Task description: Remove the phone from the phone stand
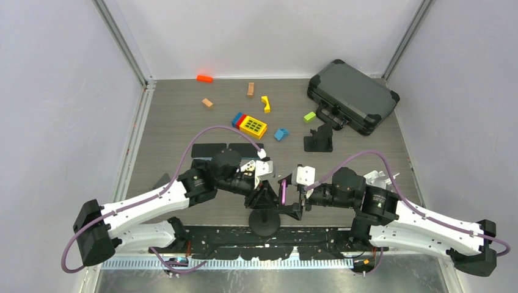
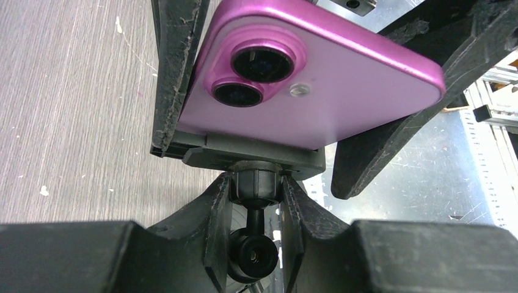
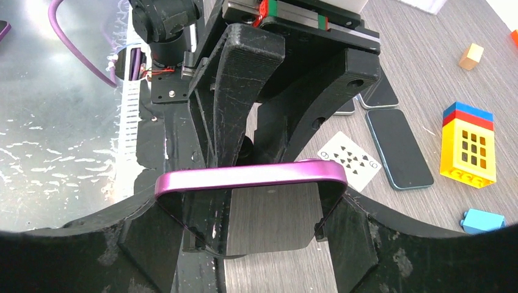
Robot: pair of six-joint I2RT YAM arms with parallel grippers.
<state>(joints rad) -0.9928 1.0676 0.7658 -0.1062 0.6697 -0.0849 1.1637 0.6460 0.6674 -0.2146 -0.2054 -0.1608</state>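
Purple phone sits in the phone stand cradle. Left gripper is clamped narrow on the stand's neck. Right gripper fingers bracket the phone's edges, apparently touching. Step: securing grip. Next: firm squeeze, pull straight out of the cradle.

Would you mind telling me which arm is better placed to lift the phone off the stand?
Right: the right tool straddles the phone; the left tool is shut on the stand's neck.
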